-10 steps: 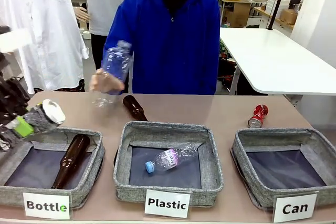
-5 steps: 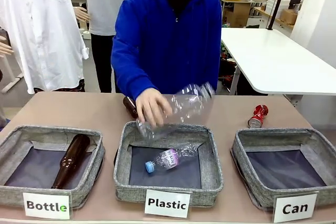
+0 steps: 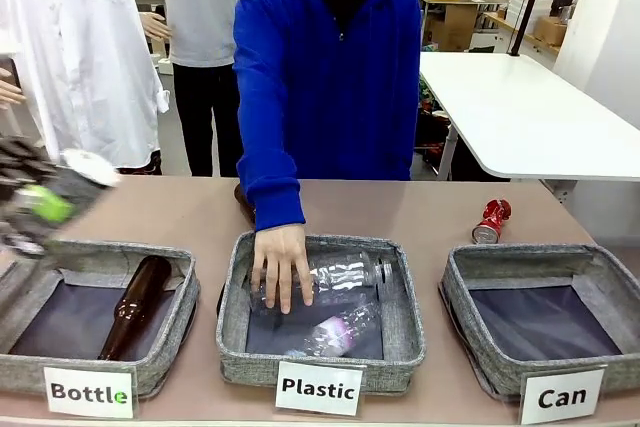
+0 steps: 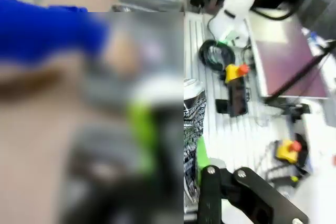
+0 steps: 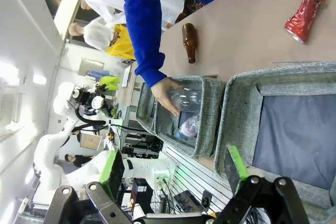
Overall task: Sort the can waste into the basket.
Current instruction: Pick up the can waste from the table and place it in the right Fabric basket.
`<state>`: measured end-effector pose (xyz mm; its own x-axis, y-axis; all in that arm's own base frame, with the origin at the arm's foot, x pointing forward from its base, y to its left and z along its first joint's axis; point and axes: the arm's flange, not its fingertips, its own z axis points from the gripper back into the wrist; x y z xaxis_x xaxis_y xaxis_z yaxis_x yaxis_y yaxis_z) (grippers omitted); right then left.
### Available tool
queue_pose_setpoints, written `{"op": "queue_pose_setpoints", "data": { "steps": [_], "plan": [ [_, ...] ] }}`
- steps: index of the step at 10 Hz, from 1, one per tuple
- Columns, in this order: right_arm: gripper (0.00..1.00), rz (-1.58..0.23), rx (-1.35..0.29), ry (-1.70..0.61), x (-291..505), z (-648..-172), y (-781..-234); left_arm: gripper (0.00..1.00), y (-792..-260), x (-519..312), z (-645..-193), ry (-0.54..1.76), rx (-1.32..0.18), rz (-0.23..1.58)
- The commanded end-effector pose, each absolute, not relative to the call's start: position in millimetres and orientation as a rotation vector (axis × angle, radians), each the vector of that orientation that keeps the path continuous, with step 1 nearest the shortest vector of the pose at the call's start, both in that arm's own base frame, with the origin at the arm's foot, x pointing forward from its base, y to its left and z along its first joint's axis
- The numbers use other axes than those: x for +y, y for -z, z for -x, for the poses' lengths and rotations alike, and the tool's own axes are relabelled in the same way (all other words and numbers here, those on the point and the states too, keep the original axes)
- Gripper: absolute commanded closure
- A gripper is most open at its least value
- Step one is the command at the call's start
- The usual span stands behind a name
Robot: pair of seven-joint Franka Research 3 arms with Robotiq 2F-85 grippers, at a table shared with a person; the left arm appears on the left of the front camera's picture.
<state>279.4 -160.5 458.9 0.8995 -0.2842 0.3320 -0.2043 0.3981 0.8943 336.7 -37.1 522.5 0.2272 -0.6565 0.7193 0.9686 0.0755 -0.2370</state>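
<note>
Pinching the black can point(image 3: 72, 185) between its green pads, the left hand point(image 3: 38, 207) hangs above the left end of the worktop point(image 3: 420, 202), smeared by motion; in its own wrist view the can's printed side lies against the inner face of the one sharp finger, silver rim pointing away from the wrist; just below this hand and slightly to its right sits the Bottle basket point(image 3: 100, 252), a brown glass bottle point(image 3: 135, 305) lying inside; farther to its right the person's hand point(image 3: 280, 265) presses a clear plastic bottle point(image 3: 345, 275) down into the Plastic basket point(image 3: 405, 297); the right hand point(image 5: 173, 169) has its fingers spread wide with nothing between them; the Can basket point(image 5: 239, 103) lies just beyond its fingertips; past the basket's far wall, well apart from this hand, the crushed red can point(image 5: 304, 12) lies on the bare worktop, near the basket but not touching it.
</note>
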Motion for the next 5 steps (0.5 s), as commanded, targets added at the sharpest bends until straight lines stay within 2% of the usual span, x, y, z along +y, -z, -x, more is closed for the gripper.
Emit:
{"op": "queue_pose_setpoints", "data": {
  "steps": [1, 3, 5],
  "plan": [
    [0.0, -1.192, -0.507, 0.036, -160.5, -282.0, -459.5, 0.66, -530.3, -115.0, -354.5, 1.377, -0.352, 0.654],
    [0.0, -1.192, -0.507, 0.036, -160.5, -282.0, -459.5, 0.66, -539.2, -97.2, -353.8, 1.355, -0.373, 0.663],
    [0.0, -1.192, -0.507, 0.036, -160.5, -282.0, -459.5, 0.66, -543.5, -29.8, -335.0, 1.319, -0.444, 0.698]
  ]
}}
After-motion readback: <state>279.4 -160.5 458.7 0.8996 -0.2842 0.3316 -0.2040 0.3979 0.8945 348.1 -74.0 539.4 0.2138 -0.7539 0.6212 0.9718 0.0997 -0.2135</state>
